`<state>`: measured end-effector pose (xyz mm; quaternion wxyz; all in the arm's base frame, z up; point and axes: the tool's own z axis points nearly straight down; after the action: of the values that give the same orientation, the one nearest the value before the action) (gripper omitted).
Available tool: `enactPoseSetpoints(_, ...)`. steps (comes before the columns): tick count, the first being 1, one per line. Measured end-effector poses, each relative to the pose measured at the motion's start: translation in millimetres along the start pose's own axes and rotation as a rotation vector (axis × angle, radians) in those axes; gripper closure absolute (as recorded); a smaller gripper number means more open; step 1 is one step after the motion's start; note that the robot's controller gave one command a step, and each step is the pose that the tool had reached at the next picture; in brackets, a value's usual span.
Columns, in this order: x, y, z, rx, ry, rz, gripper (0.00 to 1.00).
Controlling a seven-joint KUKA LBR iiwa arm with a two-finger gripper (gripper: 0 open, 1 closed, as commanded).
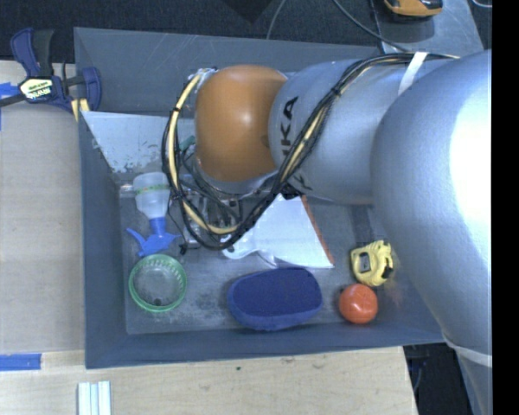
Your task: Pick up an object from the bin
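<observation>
Bin (104, 353): your arm (346, 137) hides middle. Gripper (209, 214) low at left-centre; claw state can't tell. Nearest: white sheet (290, 232), green cup (158, 284), clear-blue funnel (152, 199). Risk: you nip sheet, or wrist shoves funnel against wall.

The grey metal bin (104, 301) is seen as matt, its floor scuffed and dusted with pale marks. The silver arm shell (415, 145) is finished smooth with a soft sheen, and the orange domed cover (233, 124) fixed to it is glossy. The green translucent plastic ring (158, 284) is rendered clear and shiny. The blue oval pad (274, 298) appears matt and cloth-like. The small orange ball (358, 304) is smooth, the yellow plastic casing (372, 262) glossy, the white paper sheet (294, 236) matt.
</observation>
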<state>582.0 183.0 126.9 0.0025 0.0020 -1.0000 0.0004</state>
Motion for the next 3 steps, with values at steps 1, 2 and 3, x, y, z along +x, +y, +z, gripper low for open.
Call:
enactPoseSetpoints(1, -34.2, -15, -23, -0.001, -0.006, 0.088, 0.0)
enactPoseSetpoints(2, -4.4, -58, -65, 0.0, -0.011, 0.146, 0.0)
enactPoseSetpoints(3, -8.3, -137, -88, 0.003, -0.018, 0.21, 0.0)
